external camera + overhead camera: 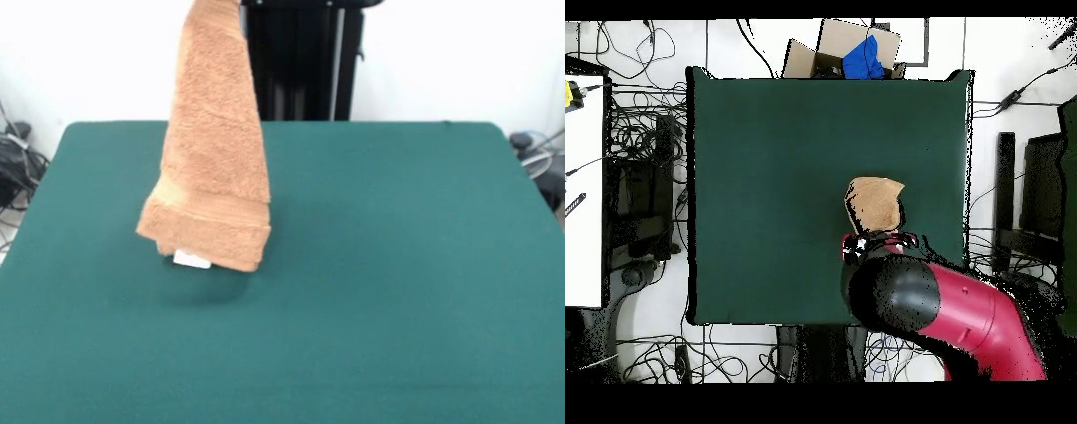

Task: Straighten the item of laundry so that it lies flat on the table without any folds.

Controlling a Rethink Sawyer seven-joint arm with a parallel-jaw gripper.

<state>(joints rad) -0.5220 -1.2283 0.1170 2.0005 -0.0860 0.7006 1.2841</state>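
Well, the light orange-brown terry hand towel [216, 150] hangs in the air over the large table with its dark green cloth-like top [397, 265]. It drapes down in a long narrowing column from somewhere above the front view's top edge. Its lower end, with a woven band and a small white tag [192, 259], looks to be just at or barely above the surface; I cannot tell whether it touches. From overhead, the red and black arm [950, 310] reaches in from the robot's side and covers the spot where the cloth is held, so the pincer itself is hidden and I cannot tell how it stands.

To my eye the step in hand is laying the towel down. Done well, that means lowering the bottom edge until it rests on the table, then drawing the held end slowly sideways and downward. That way the cloth unrolls along its length instead of collapsing into a heap.
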